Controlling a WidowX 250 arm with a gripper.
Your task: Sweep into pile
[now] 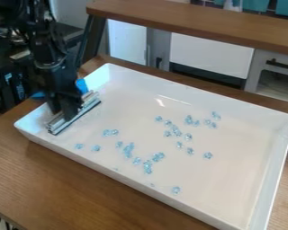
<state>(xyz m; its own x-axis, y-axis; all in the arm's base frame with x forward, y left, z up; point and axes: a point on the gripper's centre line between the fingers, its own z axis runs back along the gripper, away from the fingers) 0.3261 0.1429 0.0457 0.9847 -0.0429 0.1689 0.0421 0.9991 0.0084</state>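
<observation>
At the left end of the white tray [231, 101], the black gripper [68, 108] hangs low, its tip at a silver bar-shaped sweeper [75, 113] with a dark lower edge. The sweeper lies slantwise across the tray's left part. Light blue clear pieces are scattered over the tray's middle and right, several in a loose cluster [147, 165] near the front side and others [175, 131] further back. One piece [79, 146] is just right of the sweeper's lower end, and a lone one [176, 189] lies near the front wall.
Raised walls surround the tray on a brown wooden table [80, 188]. Something blue [82, 86] shows behind the gripper at the tray's left wall. A wooden shelf [188, 22] runs above white cabinets [209, 54] at the back.
</observation>
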